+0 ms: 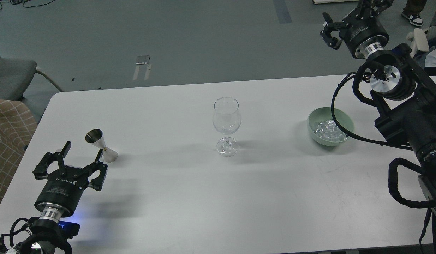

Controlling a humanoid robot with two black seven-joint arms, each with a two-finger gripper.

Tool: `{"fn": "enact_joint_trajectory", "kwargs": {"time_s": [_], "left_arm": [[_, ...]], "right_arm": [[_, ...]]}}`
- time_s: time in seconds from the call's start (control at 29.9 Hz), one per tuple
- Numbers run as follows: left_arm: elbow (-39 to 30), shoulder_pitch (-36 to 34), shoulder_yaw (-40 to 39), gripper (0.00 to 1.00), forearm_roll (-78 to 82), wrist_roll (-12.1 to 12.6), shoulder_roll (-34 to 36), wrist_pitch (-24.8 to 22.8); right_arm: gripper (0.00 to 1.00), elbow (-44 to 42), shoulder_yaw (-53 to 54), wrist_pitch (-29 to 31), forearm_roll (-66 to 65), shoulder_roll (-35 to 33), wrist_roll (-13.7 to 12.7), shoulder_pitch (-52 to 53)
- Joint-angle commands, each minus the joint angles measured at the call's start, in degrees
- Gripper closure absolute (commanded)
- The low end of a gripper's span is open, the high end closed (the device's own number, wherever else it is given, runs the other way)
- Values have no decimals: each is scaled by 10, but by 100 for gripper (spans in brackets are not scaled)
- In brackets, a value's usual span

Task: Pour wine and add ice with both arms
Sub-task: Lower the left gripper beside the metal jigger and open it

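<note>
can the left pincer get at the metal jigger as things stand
Probably yes: the left pincer is open and empty, the jigger stands upright just beyond its fingertips, and nothing lies between them.

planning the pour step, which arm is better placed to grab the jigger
Left. The left gripper is open right beside the jigger; the right gripper is raised far beyond the table.

Right gripper, up beyond the far corner of the table: fingers partly cut by the top edge, spread not readable. Ice in the green bowl, right of the wine glass: cable crosses the heap, single cubes too small to count. Left arm cut by the bottom edge; glass contents indistinct
</note>
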Motion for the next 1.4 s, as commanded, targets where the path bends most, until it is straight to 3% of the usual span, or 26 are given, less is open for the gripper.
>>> {"fn": "enact_joint_trajectory", "kwargs": {"time_s": [0.0,0.27,0.4,0.47,0.67,0.8,1.37], "left_arm": [[17,0,-1,24,1,8,-19,-2],[74,-16,-1,25,14,9,-48,-24],[91,-21,-1,34,17,9,-52,-42],[95,-21,0,47,17,10,-52,-58],[106,-29,2,47,19,8,-54,-64],[107,-32,2,39,42,7,-55,-64],[136,-72,2,45,48,10,-80,-49]], "right_arm": [[0,0,0,0,0,-1,0,0],[0,1,0,0,0,-6,0,-8],[0,1,0,0,0,-6,0,-8],[0,1,0,0,0,-6,0,-8],[0,0,0,0,0,-4,0,-10],[0,0,0,-1,0,-3,0,-11],[0,0,0,0,0,-5,0,-12]]}}
